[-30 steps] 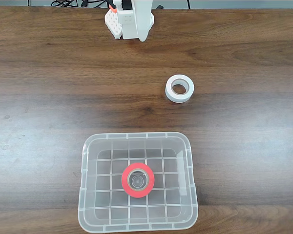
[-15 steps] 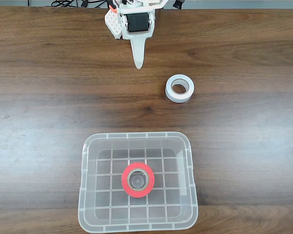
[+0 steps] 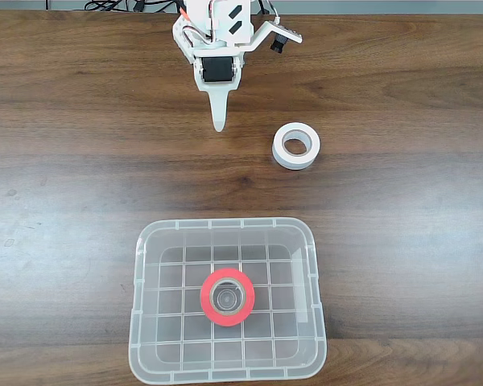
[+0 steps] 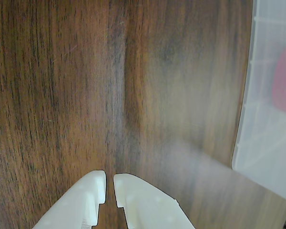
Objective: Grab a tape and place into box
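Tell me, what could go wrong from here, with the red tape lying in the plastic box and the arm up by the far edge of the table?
Little, by the look of it. The red tape lies flat inside the box, and the gripper hangs empty with its jaws almost closed. One risk: the white roll sits on the table just right of the gripper in the fixed view, so a sideways swing might knock it. Another: the arm might mistake that roll for another tape to pack.

Dark wood-grain table point(image 3: 80, 161), black cables point(image 3: 113, 5) along far edge, even light
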Controlling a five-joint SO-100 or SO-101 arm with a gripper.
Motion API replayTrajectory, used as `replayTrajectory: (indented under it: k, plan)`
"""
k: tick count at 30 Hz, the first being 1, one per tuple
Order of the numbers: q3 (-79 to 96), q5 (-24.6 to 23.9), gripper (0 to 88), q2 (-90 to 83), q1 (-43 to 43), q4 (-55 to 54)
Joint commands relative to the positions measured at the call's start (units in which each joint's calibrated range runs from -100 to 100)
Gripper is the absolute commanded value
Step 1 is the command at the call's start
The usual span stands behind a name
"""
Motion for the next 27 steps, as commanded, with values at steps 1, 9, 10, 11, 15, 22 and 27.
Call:
replayTrajectory:
  k: [1,9,10,11,15,22,27]
  plan:
    - [-0.66,-0.29,1.3,-1.05,0.58,-1.47]
    - [-0.66,-0.45,1.3,-1.05,0.87,-1.39]
    - [-0.66,-0.45,1.3,-1.05,0.87,-1.39]
    - [-0.66,-0.45,1.3,-1.05,0.87,-1.39]
    - [-0.57,-0.45,1.3,-1.05,0.94,-1.39]
    - [-0.57,-0.34,1.3,-1.05,1.01,-1.39]
    - [-0.57,-0.34,1.3,-1.05,1.01,-1.47]
